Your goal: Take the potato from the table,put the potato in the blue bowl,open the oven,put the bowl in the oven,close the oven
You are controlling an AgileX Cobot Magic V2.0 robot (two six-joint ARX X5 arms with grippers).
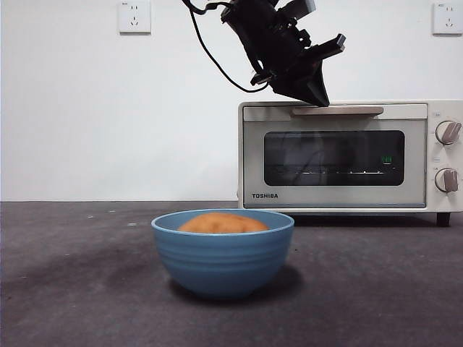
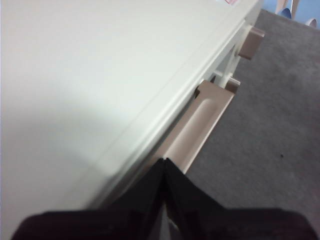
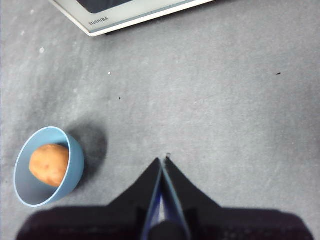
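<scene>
Potato (image 1: 223, 223) sits inside the bowl (image 1: 223, 256); only its rounded top shows above the rim in the front view. The right wrist view shows it lying on the bowl's floor. Bowl stands upright on the table (image 1: 72, 289), in front of the oven (image 1: 340, 155) and apart from it.

Oven door is closed, its handle (image 1: 338, 110) running along the top edge of the door. Two knobs (image 1: 448, 132) sit one above the other on the panel beside the door.

Left gripper (image 1: 317, 99) comes in from above, tilted, its tip at the handle near the oven's top front edge. In its wrist view the jaws are pressed together with nothing between them, and the tip lies partway along the handle (image 2: 200, 127); contact cannot be told.

Right gripper (image 3: 164, 161) hovers over bare table, jaws clenched on nothing, with the bowl (image 3: 70, 165) off to one side and the oven's front corner (image 3: 100, 22) farther away.
</scene>
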